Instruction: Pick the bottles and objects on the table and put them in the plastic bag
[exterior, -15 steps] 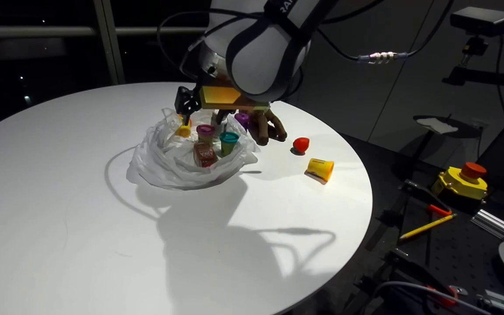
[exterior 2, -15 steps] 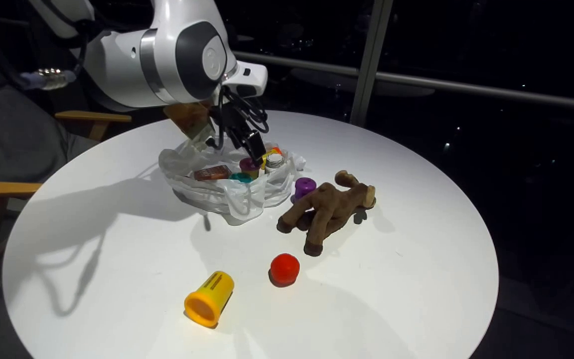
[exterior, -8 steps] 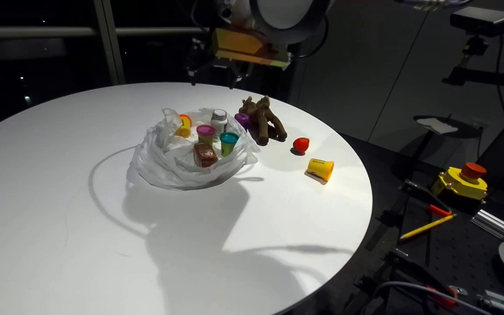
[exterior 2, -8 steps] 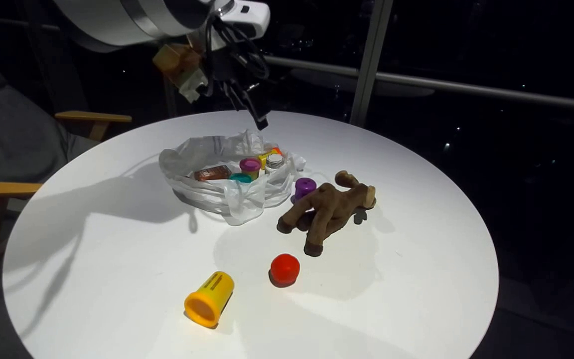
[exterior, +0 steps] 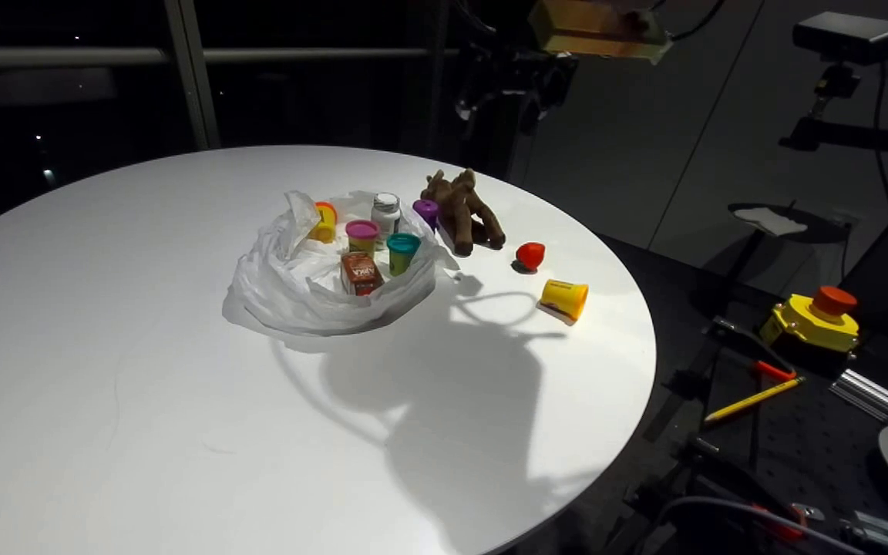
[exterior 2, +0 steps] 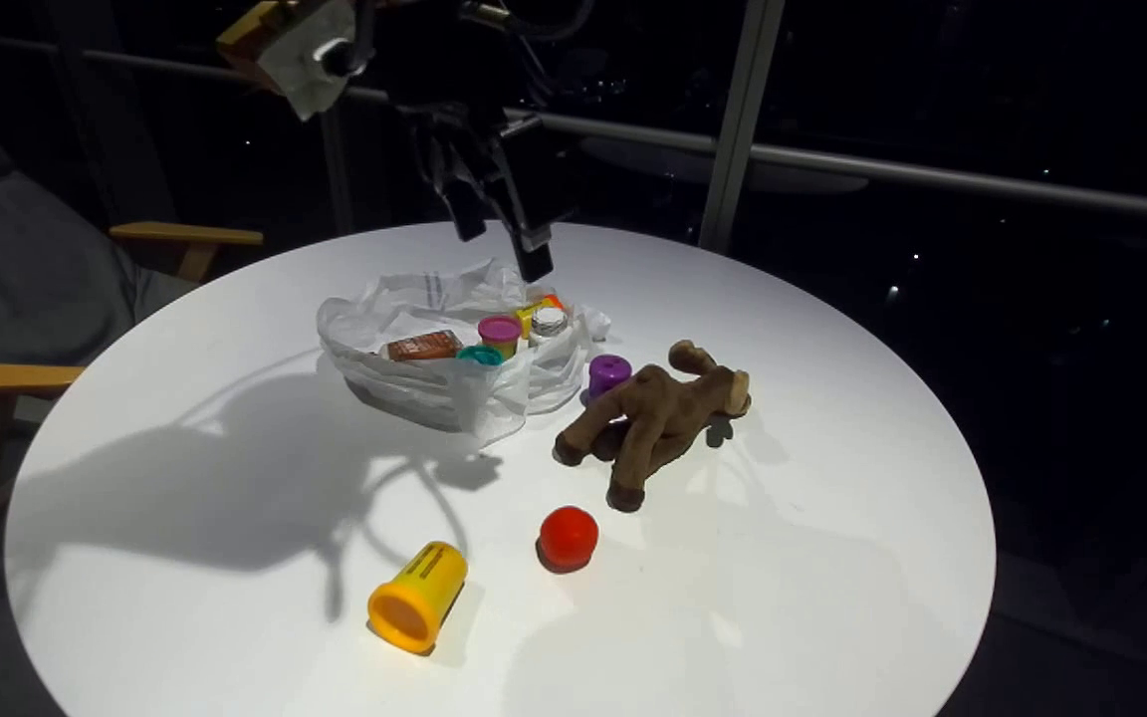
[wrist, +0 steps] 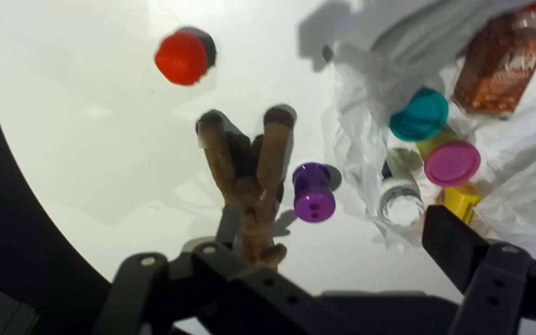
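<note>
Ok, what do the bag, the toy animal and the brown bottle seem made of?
The bag looks like thin plastic film, glossy and creased, with highlights along its folds. The toy animal is probably plush or similar fabric: matte brown, no sharp shine. The brown bottle seems smooth and shiny, with a see-through shoulder; glass or clear plastic, I cannot tell.

Pincer [exterior 2: 504,249] spread above table [exterior 2: 832,558]; plush [exterior 2: 653,410] near bag [exterior 2: 409,386]
</note>
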Tool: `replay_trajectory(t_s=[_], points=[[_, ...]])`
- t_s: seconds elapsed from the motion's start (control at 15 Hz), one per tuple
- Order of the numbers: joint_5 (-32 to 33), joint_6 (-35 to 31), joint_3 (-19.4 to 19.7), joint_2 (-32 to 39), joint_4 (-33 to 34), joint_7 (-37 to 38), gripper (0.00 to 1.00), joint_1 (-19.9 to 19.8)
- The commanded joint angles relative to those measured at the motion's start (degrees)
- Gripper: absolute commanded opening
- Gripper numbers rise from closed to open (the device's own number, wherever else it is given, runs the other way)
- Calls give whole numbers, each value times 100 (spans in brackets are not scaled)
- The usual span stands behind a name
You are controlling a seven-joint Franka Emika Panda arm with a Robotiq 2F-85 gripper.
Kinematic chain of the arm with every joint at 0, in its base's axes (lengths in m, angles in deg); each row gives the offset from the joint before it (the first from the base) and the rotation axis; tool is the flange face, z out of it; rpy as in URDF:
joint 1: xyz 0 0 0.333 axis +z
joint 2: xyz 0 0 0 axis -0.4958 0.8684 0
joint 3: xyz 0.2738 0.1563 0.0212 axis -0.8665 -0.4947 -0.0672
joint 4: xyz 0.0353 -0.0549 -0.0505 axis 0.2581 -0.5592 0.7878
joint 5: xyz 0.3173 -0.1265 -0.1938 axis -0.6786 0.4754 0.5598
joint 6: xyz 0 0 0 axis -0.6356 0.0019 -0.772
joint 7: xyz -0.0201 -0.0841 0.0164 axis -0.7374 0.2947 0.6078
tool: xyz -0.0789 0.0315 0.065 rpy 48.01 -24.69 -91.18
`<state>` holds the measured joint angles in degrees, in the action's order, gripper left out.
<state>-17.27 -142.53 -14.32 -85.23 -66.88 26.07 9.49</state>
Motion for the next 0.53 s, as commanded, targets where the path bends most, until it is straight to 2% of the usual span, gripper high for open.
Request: replay_trajectory(t_s=[0.0,0.13,0.2,0.33,0.4,0.47], points=[[-1,291,-1201,-1057,-1136,-991,100,-1372],[-327,139,-1960,-1077,-1612,-1671,100,-2263],[-395,-16,-2217,-1066,-1838,-1925,100,-2595],[-406,-447,-2626,-978,-2246,-2245,100,-3138],[-542,-710,-2790,-453,-1863,-2451,100,-3277],[-422,-1087,-2922,-350,-1999,-2476,100,-3483]])
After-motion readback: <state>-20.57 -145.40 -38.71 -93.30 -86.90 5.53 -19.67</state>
